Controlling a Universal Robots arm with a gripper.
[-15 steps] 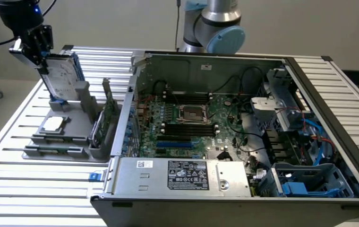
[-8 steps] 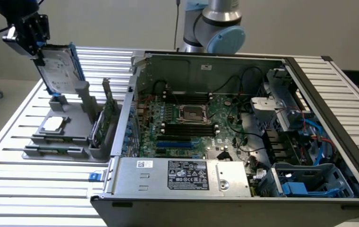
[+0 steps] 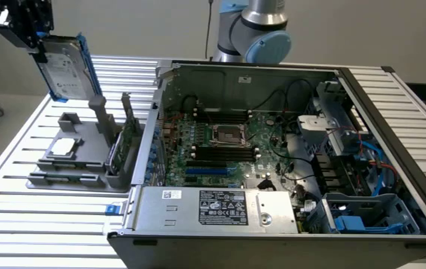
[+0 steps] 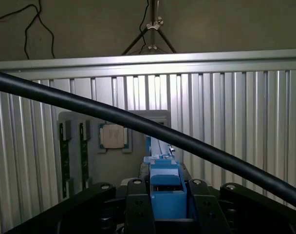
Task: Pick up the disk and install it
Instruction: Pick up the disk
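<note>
Disk (image 3: 67, 64): silver-grey, white label, blue carrier edge; on edge, tilted, gripped aloft.

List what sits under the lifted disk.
Under the disk: a grey fixture holding a chip and green card. The disk covers part of it in the wrist view.

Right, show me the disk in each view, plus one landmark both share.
Exterior view: disk held upright by the gripper, high at the exterior view's left.
Wrist view: disk's blue edge between the gripper fingers, seen end-on.
Shared landmark: the square silver chip in the grey holder.
</note>
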